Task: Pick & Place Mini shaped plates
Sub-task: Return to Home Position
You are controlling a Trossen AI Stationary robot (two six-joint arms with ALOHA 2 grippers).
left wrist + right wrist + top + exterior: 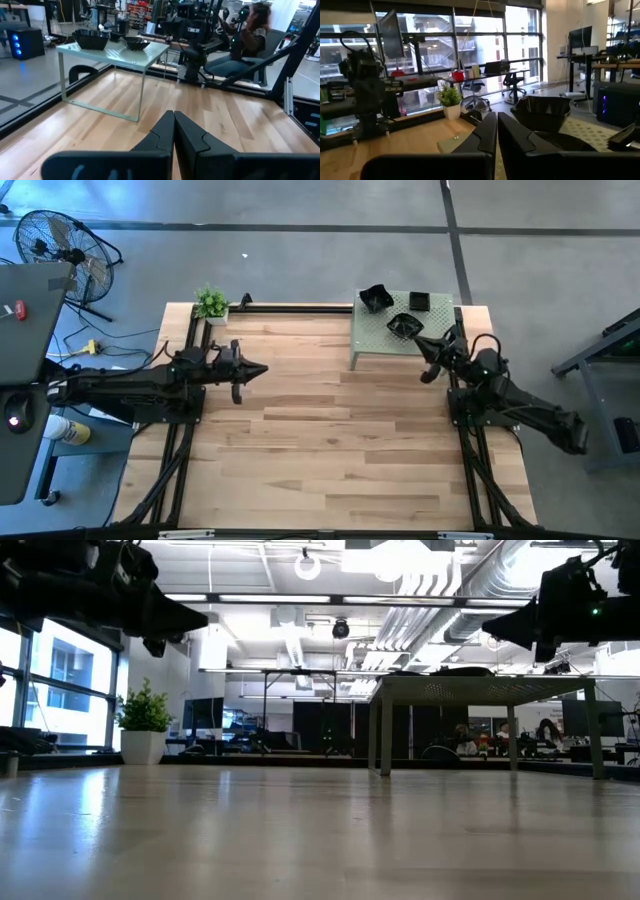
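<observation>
Three glossy black mini plates rest on the pale green perforated stand (372, 340) at the table's far right: a wavy one (375, 298), a square one (418, 301) and a flower-like one (403, 326). All of them show in the left wrist view (91, 38) (136, 43), and two show close ahead in the right wrist view (542, 113), with the square one at its right edge. My right gripper (424, 345) is shut and empty, hovering at the stand's near right corner. My left gripper (262, 369) is shut and empty, held above the table's left side, pointing right.
A small potted plant (211, 303) stands at the table's far left corner. The stand's legs (141, 100) rise from the wood. A seated person (245, 37) shows beyond the table's right edge. Bare wood (330, 450) spreads over the table's middle and near half.
</observation>
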